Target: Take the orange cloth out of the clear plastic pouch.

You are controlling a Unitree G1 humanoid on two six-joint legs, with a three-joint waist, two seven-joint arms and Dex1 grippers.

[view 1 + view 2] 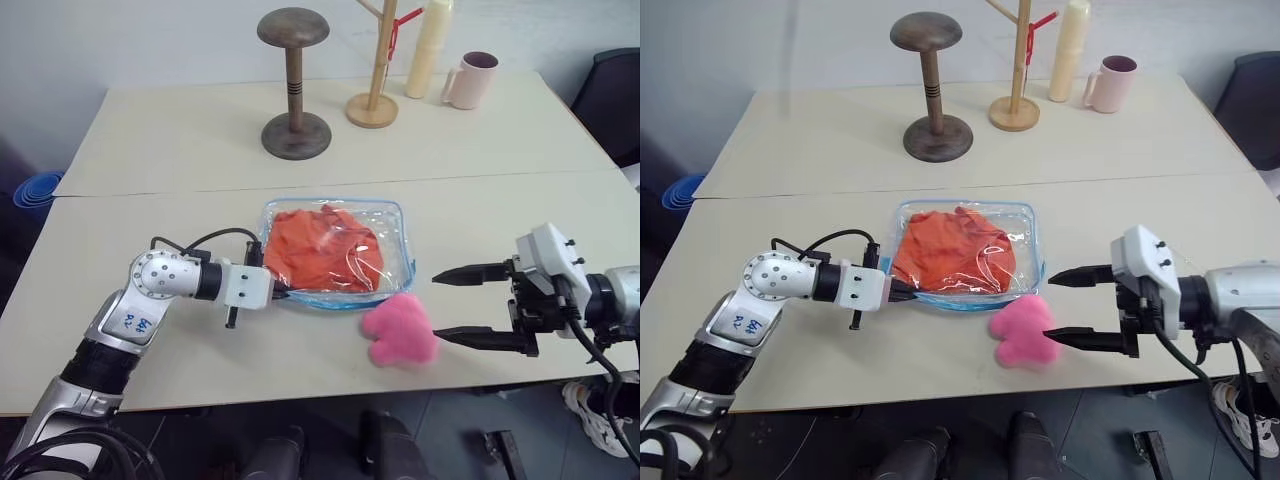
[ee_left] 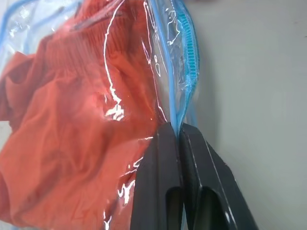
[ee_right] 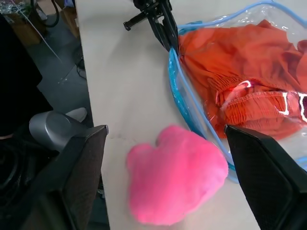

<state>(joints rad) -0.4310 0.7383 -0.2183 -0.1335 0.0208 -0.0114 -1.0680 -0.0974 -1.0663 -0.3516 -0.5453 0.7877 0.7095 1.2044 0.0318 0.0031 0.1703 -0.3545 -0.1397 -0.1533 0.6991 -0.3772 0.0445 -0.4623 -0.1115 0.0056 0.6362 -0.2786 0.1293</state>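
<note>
Risk sits mostly at the grip, as we read it. Lower left of the left eye frame, our left end effector (image 1: 280, 293) is closed tight on the blue-zippered edge of the clear plastic pouch (image 1: 392, 222), its fingers (image 2: 160, 158) pinching only a thin strip of film at the pouch's near-left corner. That slick film could slide out if we pull, or the whole pouch could drag across the table (image 1: 180, 140) without opening.

Lower right of the frame, our right end effector (image 1: 478, 310) stands wide open and holds nothing, pointing toward frame centre. Just in front of it lies the pink plush (image 1: 400, 330), touching the pouch's near edge. Reaching for the pouch mouth, we could bump or grab the plush instead, or push it off the near table edge.

At frame centre the orange cloth (image 1: 325, 250) lies bunched fully inside the pouch, filling most of it. We cannot tell whether the zipper is open; if shut, no pull will free the cloth.

Counting near to far: two end effectors, one plush, one pouch, one cloth. Toward the top of the frame, well apart, stand one dark wooden stand (image 1: 295, 85), one light wooden rack (image 1: 375, 65), one cream bottle (image 1: 428, 48) and one pink mug (image 1: 470, 80).
</note>
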